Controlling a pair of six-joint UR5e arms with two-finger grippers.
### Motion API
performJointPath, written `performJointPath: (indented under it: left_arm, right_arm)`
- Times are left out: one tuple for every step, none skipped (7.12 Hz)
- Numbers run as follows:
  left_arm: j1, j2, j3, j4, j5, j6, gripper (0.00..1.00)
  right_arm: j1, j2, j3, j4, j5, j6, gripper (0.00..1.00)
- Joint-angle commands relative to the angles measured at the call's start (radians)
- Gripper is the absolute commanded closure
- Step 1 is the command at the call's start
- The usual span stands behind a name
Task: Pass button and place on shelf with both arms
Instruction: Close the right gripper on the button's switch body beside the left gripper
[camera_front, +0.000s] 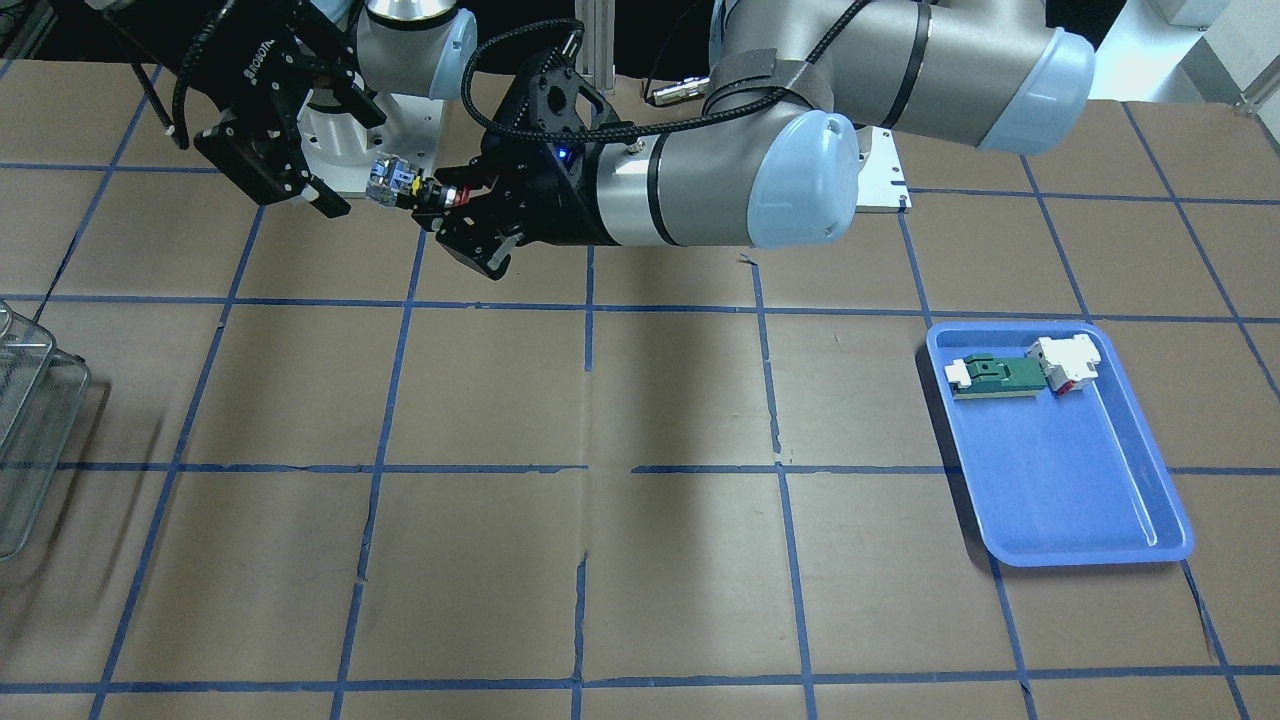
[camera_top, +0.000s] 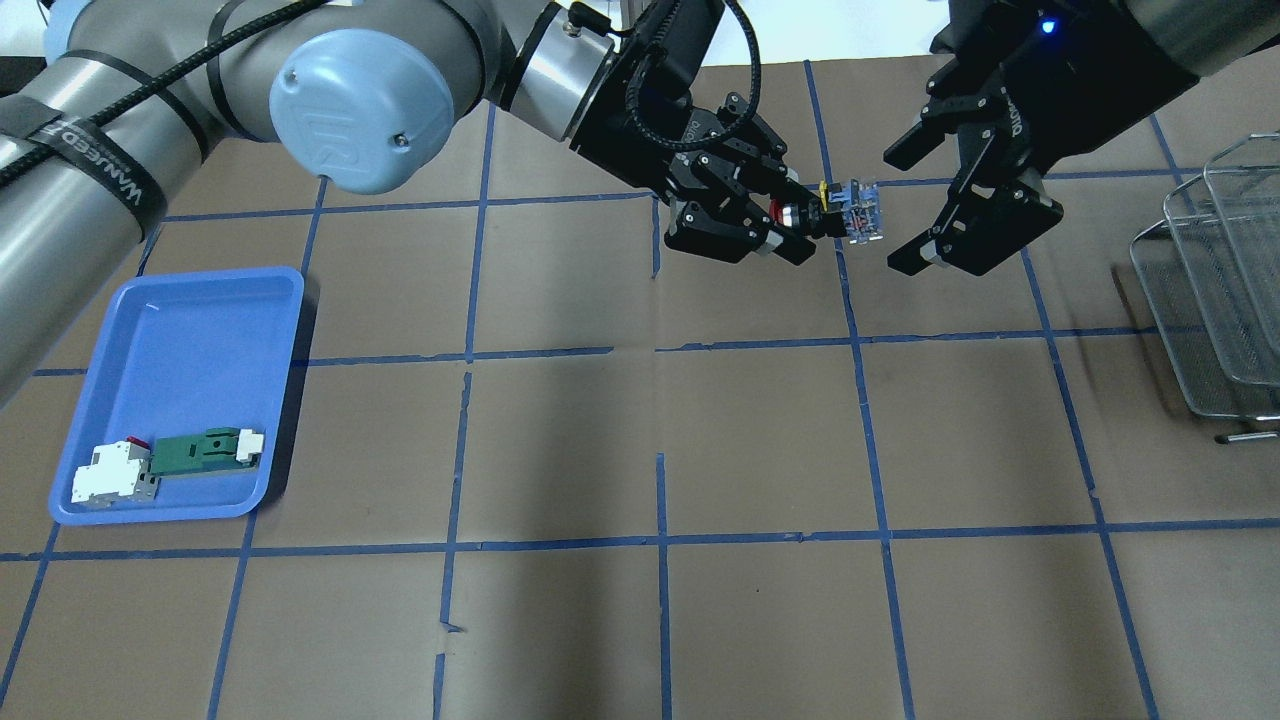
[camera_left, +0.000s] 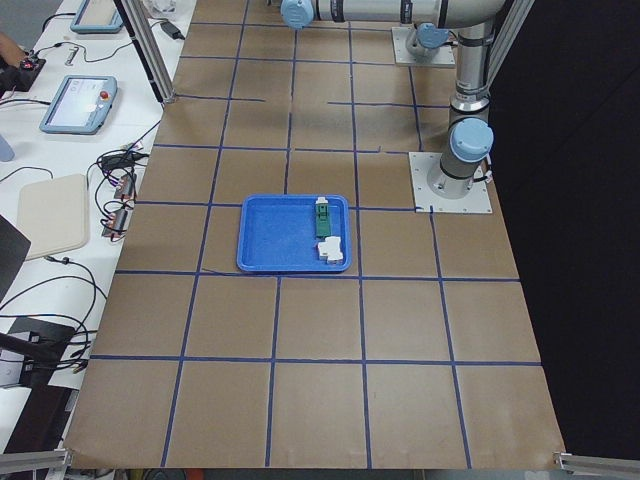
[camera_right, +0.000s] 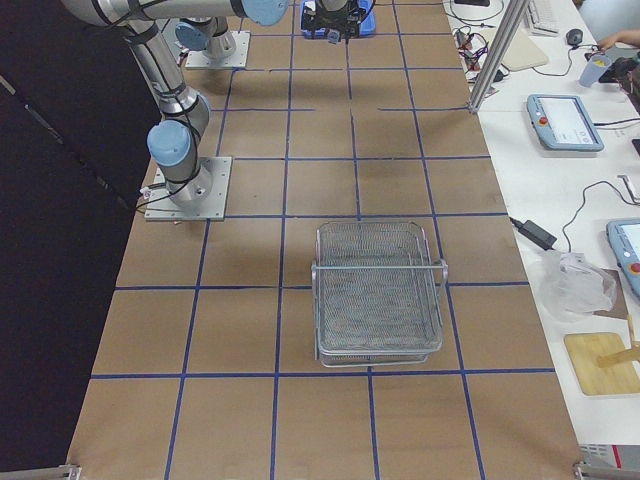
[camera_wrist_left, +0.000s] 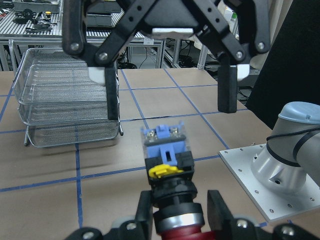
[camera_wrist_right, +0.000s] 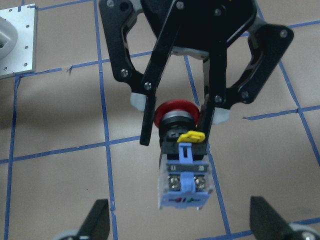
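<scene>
My left gripper (camera_top: 790, 225) is shut on the button (camera_top: 845, 212) by its red cap and black collar, and holds it level above the table with the blue-and-yellow body pointing at my right gripper (camera_top: 900, 212). The right gripper is open, with one finger on each side just beyond the body's end, not touching it. The right wrist view shows the button (camera_wrist_right: 182, 170) between the left fingers (camera_wrist_right: 147, 120). The left wrist view shows the button (camera_wrist_left: 166, 155) before the open right gripper (camera_wrist_left: 170, 92). The wire shelf (camera_top: 1215, 290) stands at the table's right end.
A blue tray (camera_top: 180, 330) at the left holds a green-and-white block (camera_top: 205, 450) and a white-and-red block (camera_top: 110, 478). The shelf (camera_right: 380, 295) has stacked mesh tiers. Arm base plates (camera_front: 885, 165) lie at the table's back edge.
</scene>
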Motion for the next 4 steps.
performJointPath:
  left_arm:
    - [-0.015, 0.005, -0.003, 0.000, -0.003, 0.001, 1.00]
    - [-0.017, 0.008, -0.003, 0.000, -0.009, 0.001, 1.00]
    - [-0.017, 0.013, -0.004, 0.000, -0.021, -0.002, 1.00]
    - [-0.017, 0.019, -0.004, 0.000, -0.023, -0.004, 1.00]
  right_arm:
    - [0.005, -0.002, 0.000, 0.003, 0.025, 0.002, 0.00]
    - [0.007, -0.002, 0.002, 0.003, 0.024, 0.002, 0.00]
    - [0.005, -0.002, 0.002, 0.010, 0.022, 0.002, 0.00]
    - [0.005, -0.007, 0.008, 0.013, 0.022, 0.004, 0.03]
